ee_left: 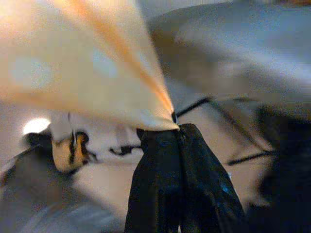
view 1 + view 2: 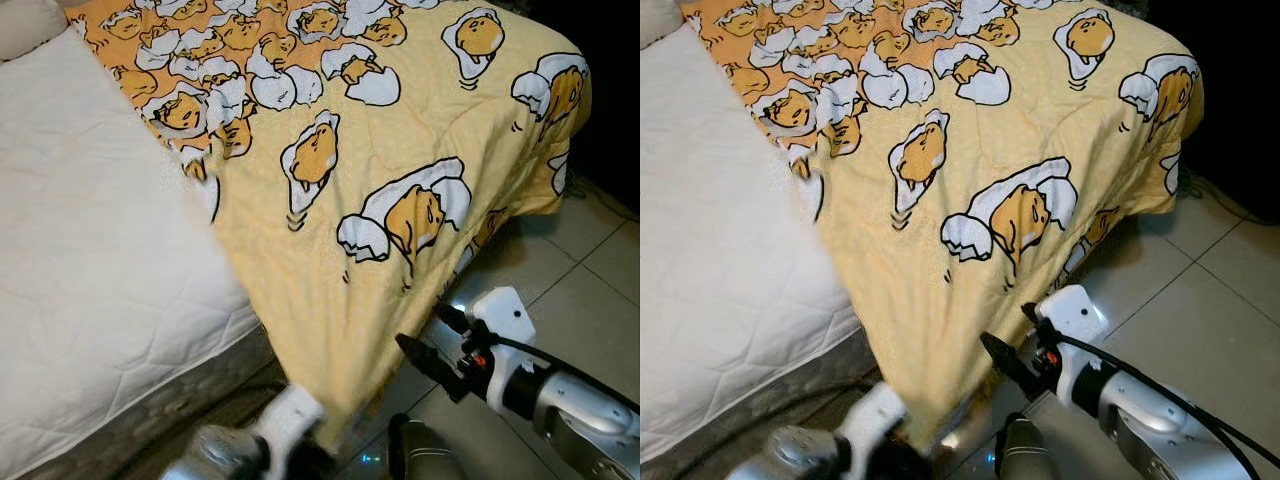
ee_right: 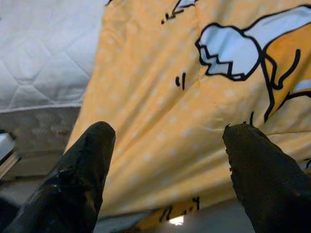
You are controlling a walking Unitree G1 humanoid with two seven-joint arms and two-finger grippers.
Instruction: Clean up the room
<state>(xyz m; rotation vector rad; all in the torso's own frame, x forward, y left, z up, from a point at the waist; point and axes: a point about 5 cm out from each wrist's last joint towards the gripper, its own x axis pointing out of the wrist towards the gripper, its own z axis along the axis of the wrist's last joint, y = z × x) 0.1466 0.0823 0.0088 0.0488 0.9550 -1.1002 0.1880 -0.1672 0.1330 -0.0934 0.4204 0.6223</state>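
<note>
You had the yellow blanket (image 2: 400,130) spread over the foot half of the bed, its printed side up, with one long edge running diagonally from the head end down to the near side edge of the mattress (image 2: 90,260). The head-side half of the white quilted mattress lay bare, and a pillow (image 2: 25,22) sat at its far corner.

Your left end effector (image 1: 175,130) was pinched fully closed on a corner of the blanket, down low just off the near side edge of the bed; the wrist view showed the cloth fanning up tight from between the black fingers (image 1: 160,165). Your right end effector (image 3: 167,170) was spread wide with nothing in it, pointed at the blanket's overhanging drape near the foot corner of the bed, close to the fabric but apart from it.

As a judgement on progress: you were partway through making the bed. The blanket already covered the foot end and hung over the foot edge toward the tiled floor (image 2: 590,290), but it lay skewed, and the whole head-side stretch of mattress was uncovered. What remained for you was to get a second hold on the hem with the free right end effector, draw the held corner toward the head end, and square the blanket to the bed's edges. Whatever else in the room needed tidying could not be judged from here.
</note>
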